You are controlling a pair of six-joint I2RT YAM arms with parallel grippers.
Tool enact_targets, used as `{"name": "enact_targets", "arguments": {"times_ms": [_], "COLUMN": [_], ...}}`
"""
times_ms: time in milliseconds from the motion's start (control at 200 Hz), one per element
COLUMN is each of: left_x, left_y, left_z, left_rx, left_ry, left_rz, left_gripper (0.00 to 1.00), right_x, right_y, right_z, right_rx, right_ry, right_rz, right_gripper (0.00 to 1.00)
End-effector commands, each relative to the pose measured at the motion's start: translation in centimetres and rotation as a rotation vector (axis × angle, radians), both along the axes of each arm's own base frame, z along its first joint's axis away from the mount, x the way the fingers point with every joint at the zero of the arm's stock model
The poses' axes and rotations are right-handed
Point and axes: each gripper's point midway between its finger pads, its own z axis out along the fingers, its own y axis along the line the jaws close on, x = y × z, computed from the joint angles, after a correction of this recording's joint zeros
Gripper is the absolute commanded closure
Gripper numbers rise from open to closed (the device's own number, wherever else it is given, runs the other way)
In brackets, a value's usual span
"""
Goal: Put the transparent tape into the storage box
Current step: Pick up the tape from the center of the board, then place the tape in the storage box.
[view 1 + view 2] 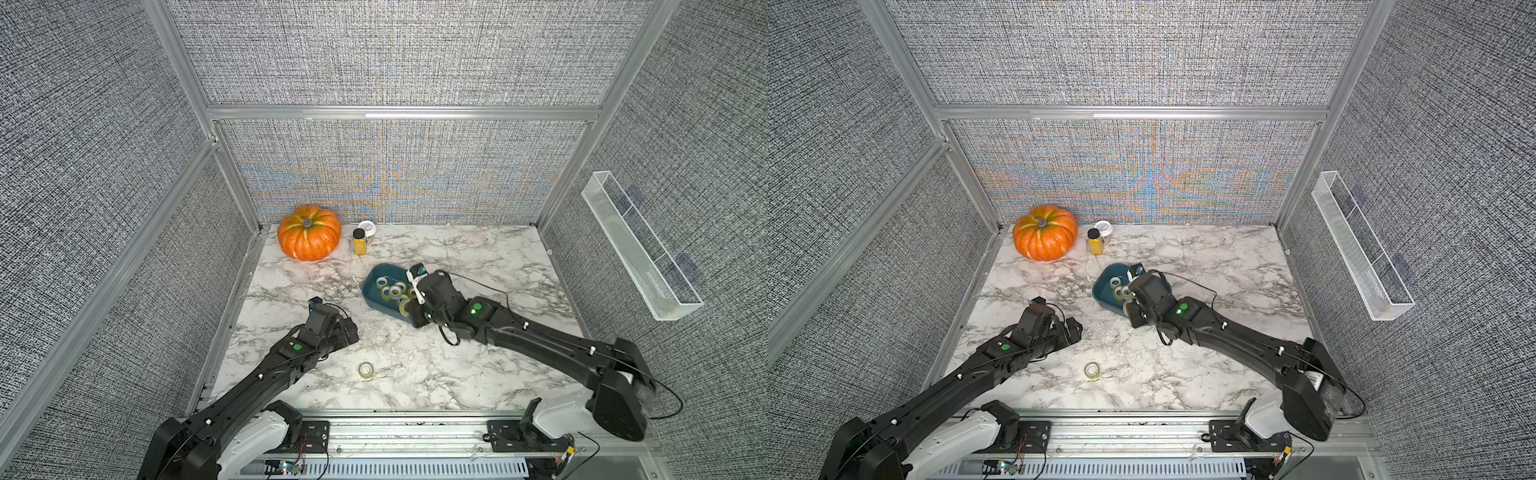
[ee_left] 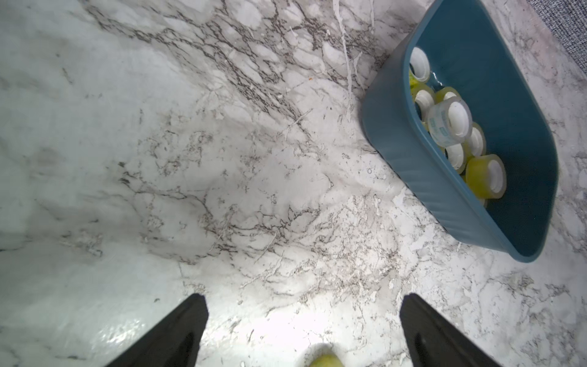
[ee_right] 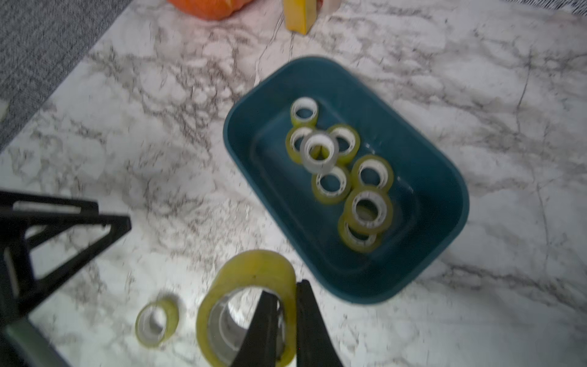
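- Right end effector [image 3: 286, 290] clenches a tape roll [image 3: 251, 267] by its wall, reaching through the hole; the roll hangs with its hole along the fingers.
- Storage box [image 3: 457, 197] lies just ahead of it, other rolls [image 3: 370, 208] inside; this end effector is the nearer.
- Left end effector [image 2: 304, 297] gapes, empty.

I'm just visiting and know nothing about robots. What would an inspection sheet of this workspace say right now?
Surface: marble-patterned table; no spills seen.
Job's things: teal storage box holding several tape rolls; one loose roll on the table; one held roll.
Clutter: pumpkin, yellow bottle, white-lidded jar at the back.
Grippers: left pincer open, empty; right pincer shut on the held roll, close to the box.
Cables: black cable off the right arm; wires at the front rail.
Surroundings: grey fabric walls; clear tray on a side wall.
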Motion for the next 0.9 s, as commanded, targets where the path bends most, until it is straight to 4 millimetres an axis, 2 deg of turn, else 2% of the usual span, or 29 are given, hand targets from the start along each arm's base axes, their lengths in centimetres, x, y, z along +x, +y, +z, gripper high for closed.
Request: {"name": "enact_targets", "arguments": {"times_ms": [0, 95, 165, 250, 320, 400, 576, 741, 821, 896], "left_x": [0.3, 0.0, -0.3, -0.5, -0.6, -0.5, 0.0, 0.1, 0.0, -0.1], "left_y": [0.0, 1.0, 1.6, 1.9, 1.8, 1.6, 1.0, 1.7, 1.7, 1.7], "left_z": [0.3, -0.1, -0.2, -0.1, -0.3, -0.6, -1.5, -2.3, -2.3, -2.3], "left_rx": [0.014, 0.062, 0.078, 0.068, 0.048, 0.033, 0.053, 0.111, 0.109, 0.102], "left_ry": [-0.015, -0.004, -0.006, -0.025, -0.041, -0.051, -0.008, 0.037, 0.034, 0.031], "left_rz": [-0.012, 0.01, 0.021, 0.032, 0.037, 0.037, 0.017, 0.034, 0.031, 0.031], "left_gripper": [0.0, 0.0, 0.0, 0.0, 0.0, 0.0, 0.0, 0.0, 0.0, 0.0], "right_x": [3.2, 5.8, 7.6, 9.3, 10.2, 10.9, 12.2, 12.6, 12.6, 12.6], "right_y": [0.9, 1.3, -0.1, -1.5, -1.5, -0.6, 3.4, 5.4, 5.8, 5.7], "right_z": [-2.2, -4.1, -5.5, -6.1, -6.1, -5.8, -5.1, -7.4, -8.5, -9.3], "right_rx": [-0.049, -0.119, -0.169, -0.165, -0.129, -0.087, 0.012, 0.008, -0.001, -0.014], "right_ry": [0.059, 0.083, 0.091, 0.113, 0.122, 0.128, 0.149, 0.199, 0.213, 0.225], "right_rz": [0.015, 0.002, -0.055, -0.1, -0.097, -0.081, -0.013, -0.003, 0.003, -0.002], "right_gripper": [0.9, 0.91, 0.92, 0.92, 0.92, 0.91, 0.91, 0.92, 0.91, 0.86]}}
